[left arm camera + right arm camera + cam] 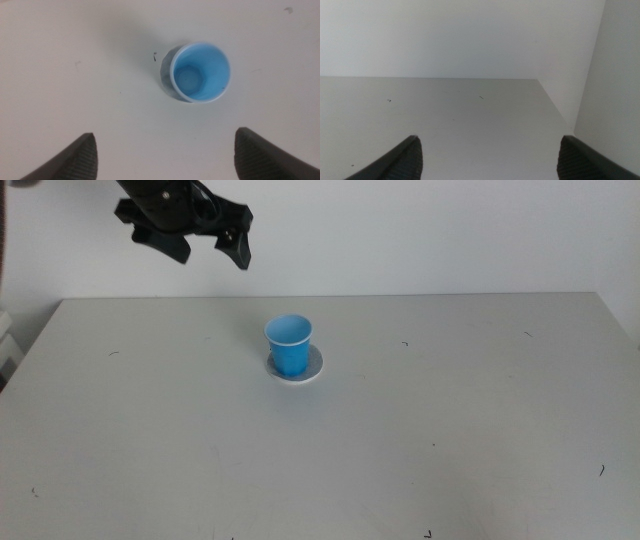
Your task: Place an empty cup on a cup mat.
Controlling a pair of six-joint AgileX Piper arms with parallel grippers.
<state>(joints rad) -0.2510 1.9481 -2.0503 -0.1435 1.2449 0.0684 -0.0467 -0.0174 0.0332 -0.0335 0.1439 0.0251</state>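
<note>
The cup [289, 344] stood upright on the cup mat [311, 370] near the middle of the table [450, 440], open mouth up and nothing visible inside it; the mat's white edge showed as a crescent past the cup's base. The left gripper [207, 245] hung high above the far left part of the table, well apart from the cup, its jaws spread wide and holding nothing. Its wrist view looked almost straight down into the cup, with a dark sliver of mat beside the rim.

By the look of it, the placing itself was done — the cup sat on the mat and the hand was clear of it. What remained was likely only to draw the left arm off without brushing the cup.

The right gripper [487, 160] waited out of the middle view, jaws apart over bare tabletop — nothing between them
</note>
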